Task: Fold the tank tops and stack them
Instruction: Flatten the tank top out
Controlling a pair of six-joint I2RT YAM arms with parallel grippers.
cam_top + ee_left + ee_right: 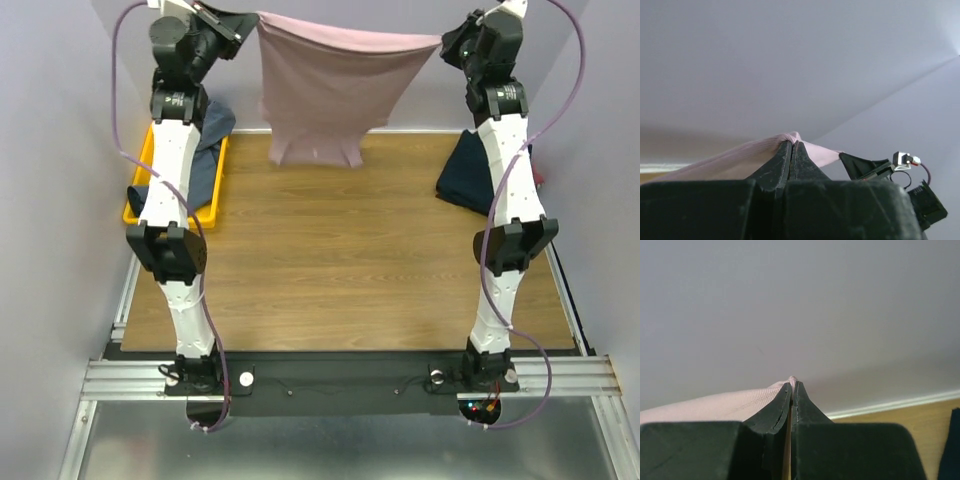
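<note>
1. Both arms stand nearest, bolted at the near table edge: the left arm point(175, 190) and the right arm point(510, 200) each reach up and away toward the back wall point(430, 100).
2. Below them lies the wooden table point(340, 260).
3. Up in the air over the far part of the table hangs the pink tank top point(325, 90). Its upper edge is stretched between the two grippers and sags slightly in the middle. Its strapped end dangles lowest, and whether that end touches the wood cannot be told.
4. At the table's left edge sits the yellow tray point(135, 205), with the blue-grey tank top point(205, 165) heaped in it and spilling over its right rim.
5. At the right edge the navy tank top point(462, 180) lies folded, partly behind the right arm. A sliver of red cloth point(540, 178) shows just beside it.
6. The left gripper point(793, 145) has its jaws pinched together on a corner of the pink tank top, with a fold peeking above the tips.
7. The right gripper point(792, 385) is clamped the same way on the opposite corner.
</note>
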